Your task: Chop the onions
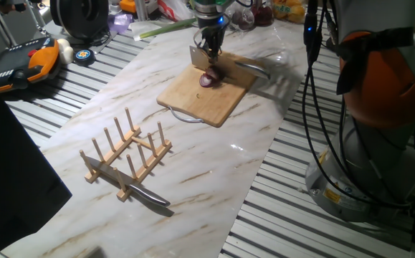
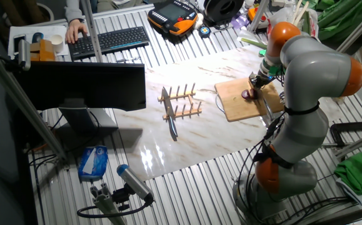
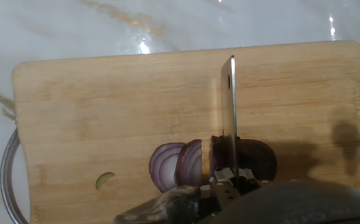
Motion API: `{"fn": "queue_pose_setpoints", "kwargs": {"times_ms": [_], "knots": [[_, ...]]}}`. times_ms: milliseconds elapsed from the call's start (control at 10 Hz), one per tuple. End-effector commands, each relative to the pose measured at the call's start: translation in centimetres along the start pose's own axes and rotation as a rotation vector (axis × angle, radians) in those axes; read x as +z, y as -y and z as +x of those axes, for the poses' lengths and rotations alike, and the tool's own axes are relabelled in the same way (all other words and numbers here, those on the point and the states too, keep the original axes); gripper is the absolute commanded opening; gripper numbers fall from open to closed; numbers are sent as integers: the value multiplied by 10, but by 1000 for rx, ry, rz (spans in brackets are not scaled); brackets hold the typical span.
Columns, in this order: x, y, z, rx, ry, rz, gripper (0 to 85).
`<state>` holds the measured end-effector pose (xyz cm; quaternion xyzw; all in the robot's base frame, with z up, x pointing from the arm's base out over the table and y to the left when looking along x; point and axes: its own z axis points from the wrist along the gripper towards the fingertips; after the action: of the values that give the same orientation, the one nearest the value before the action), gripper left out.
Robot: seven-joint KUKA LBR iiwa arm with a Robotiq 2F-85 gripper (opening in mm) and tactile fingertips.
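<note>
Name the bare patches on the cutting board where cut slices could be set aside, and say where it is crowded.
On the cutting board, bare wood lies above the onion on both sides of the cleaver, and in the left end. It is crowded around the middle, where onion, blade and gripper meet.

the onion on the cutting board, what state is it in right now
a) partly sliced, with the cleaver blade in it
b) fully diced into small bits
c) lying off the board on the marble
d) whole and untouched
a: in the hand view the onion shows cut slices fanned to one side, with the cleaver blade standing in it on the cutting board.
</note>
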<state>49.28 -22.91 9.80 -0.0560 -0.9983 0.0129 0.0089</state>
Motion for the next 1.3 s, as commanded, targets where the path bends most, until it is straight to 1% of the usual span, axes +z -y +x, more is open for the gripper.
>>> {"fn": "queue_pose_setpoints", "kwargs": {"times_ms": [0,200,500,800,1200], "knots": [[0,0,0,0,1,0,7],[1,2,1,0,11,2,7],[2,2,2,0,8,-6,7],[5,-2,4,4,10,-6,7],[5,-2,3,6,8,-10,7]]}}
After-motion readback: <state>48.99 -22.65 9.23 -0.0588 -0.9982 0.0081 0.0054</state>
